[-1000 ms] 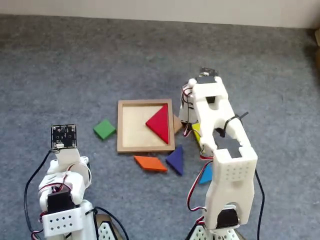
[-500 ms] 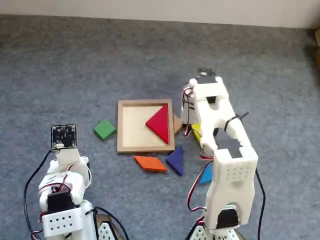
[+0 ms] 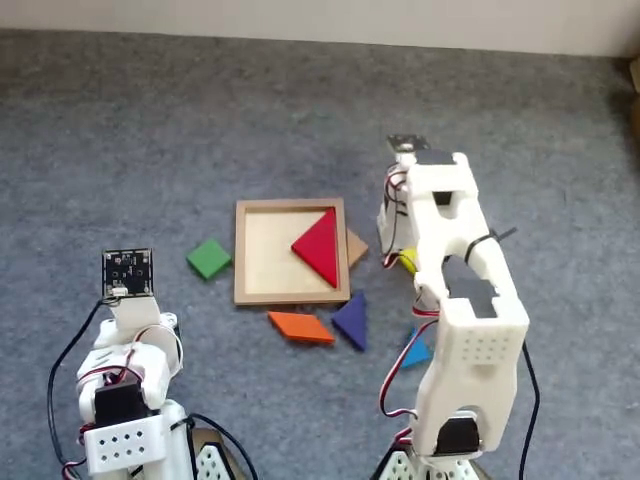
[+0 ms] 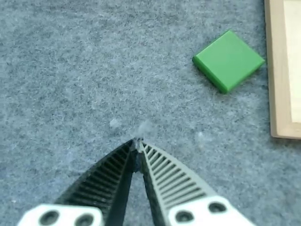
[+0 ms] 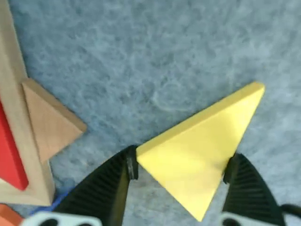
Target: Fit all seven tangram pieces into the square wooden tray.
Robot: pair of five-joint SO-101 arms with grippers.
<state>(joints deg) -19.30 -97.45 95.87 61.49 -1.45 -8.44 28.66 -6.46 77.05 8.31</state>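
The right jaws clamp the yellow triangle (image 5: 200, 155) just right of the mid-frame tray (image 3: 241, 255): lift it clear of the rim, then lay one edge flush against the red triangle (image 3: 320, 247); left jaws sit shut, empty.

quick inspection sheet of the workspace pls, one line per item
surface: grey carpet
job's things: wooden tray holds only the red triangle; tan triangle outside, against its rim; green square, orange parallelogram, purple triangle and blue piece loose on the carpet
clutter: nothing seen
grippers: left gripper shut, empty, over bare carpet; right gripper shut on the yellow triangle
cables: red and black wires at the arm bases
surroundings: pale wall strip beyond the carpet
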